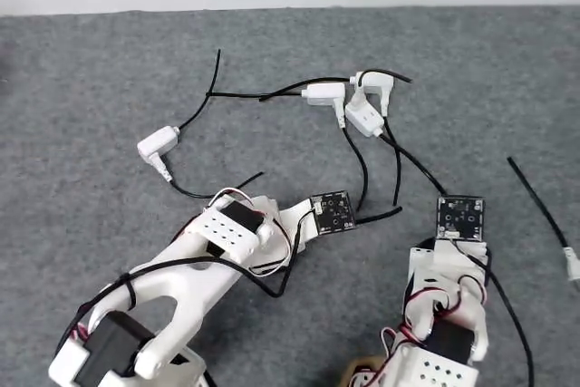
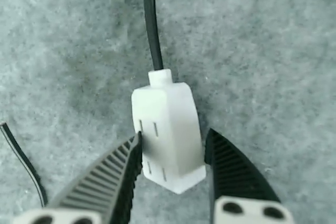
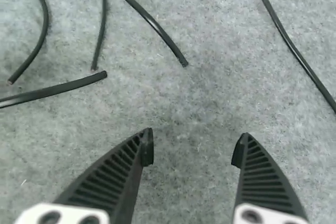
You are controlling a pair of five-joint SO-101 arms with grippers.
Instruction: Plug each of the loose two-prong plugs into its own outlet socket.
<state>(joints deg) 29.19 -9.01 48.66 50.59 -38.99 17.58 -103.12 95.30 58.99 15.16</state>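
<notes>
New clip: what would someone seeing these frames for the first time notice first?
First, the white plastic socket block with narrow slots, between the open jaws of the left pincer, its black cord leading away over the grey felt table. Then the right pincer, open above bare felt among loose cord ends, and the cluster of white plastic connectors on black cords at the table's far middle.

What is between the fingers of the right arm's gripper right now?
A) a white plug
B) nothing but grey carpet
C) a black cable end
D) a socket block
B: the right gripper is open over bare grey carpet, and the black cable ends lie farther off.
</notes>
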